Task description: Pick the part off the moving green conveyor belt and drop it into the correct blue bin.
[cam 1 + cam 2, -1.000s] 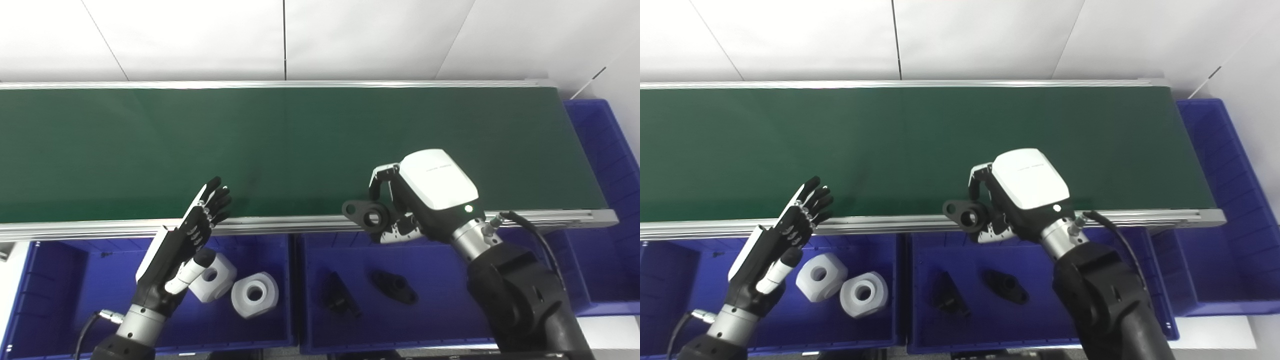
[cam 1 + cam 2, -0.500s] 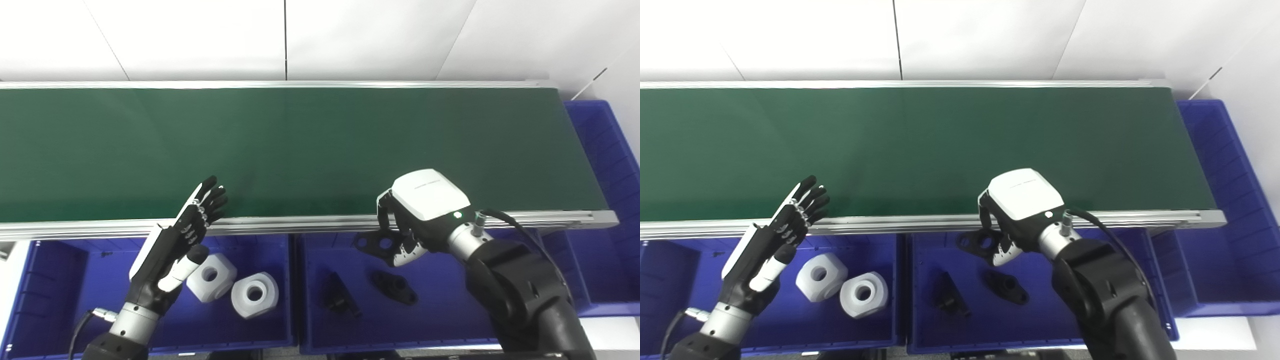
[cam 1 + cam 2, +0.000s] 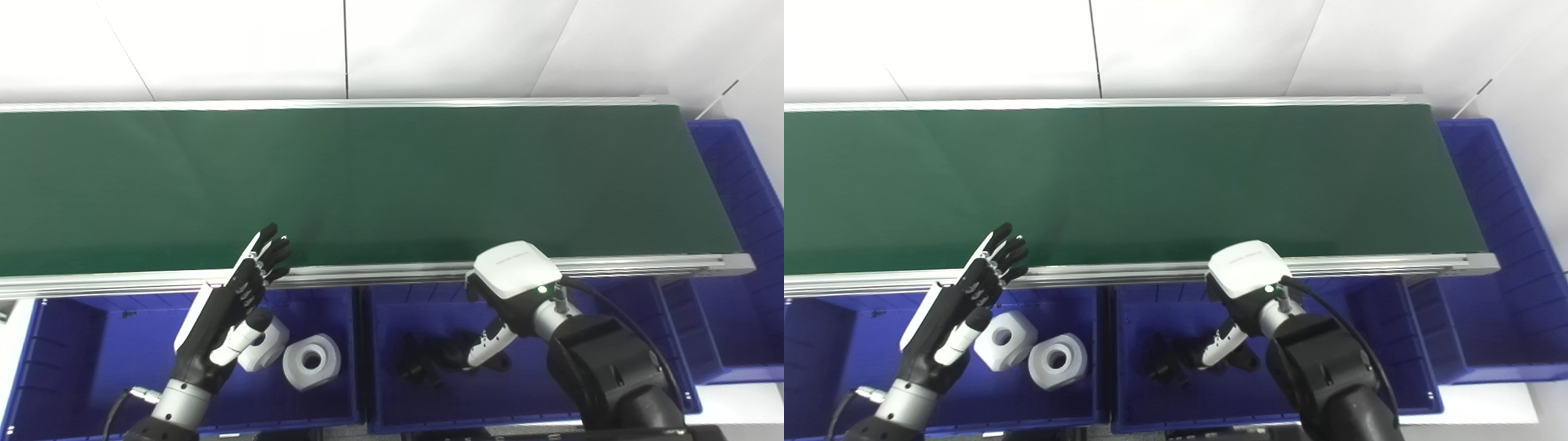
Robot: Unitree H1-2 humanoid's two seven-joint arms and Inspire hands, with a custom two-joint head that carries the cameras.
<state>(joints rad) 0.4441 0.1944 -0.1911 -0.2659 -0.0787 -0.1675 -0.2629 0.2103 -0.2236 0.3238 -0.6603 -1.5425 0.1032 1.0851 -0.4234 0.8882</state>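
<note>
Reaching down into the middle blue bin (image 3: 380,367), the right hand (image 3: 508,294) shows mostly its white back plate, and its fingers (image 3: 487,346) point down among the dark pieces, so whether they are closed on anything cannot be told. Black parts (image 3: 429,358) lie clustered on the floor of that bin just beside the fingertips; they merge into one dark mass against the blue, and neither their number nor which one came off the belt can be made out. The right forearm covers the near right portion of the same bin.

To the left, a second blue bin (image 3: 67,367) holds two white blocks with round holes (image 3: 311,361); one stands clear, the other is partly hidden behind the left hand's thumb. The left hand (image 3: 236,300) hovers above this bin with its fingers straight and apart, holding nothing, the fingertips reaching over the belt's metal rail (image 3: 380,272). A third blue bin (image 3: 735,177) sits at the belt's right end, cut off by the picture's edge, its contents out of sight. The green conveyor belt (image 3: 367,177) carries nothing.
</note>
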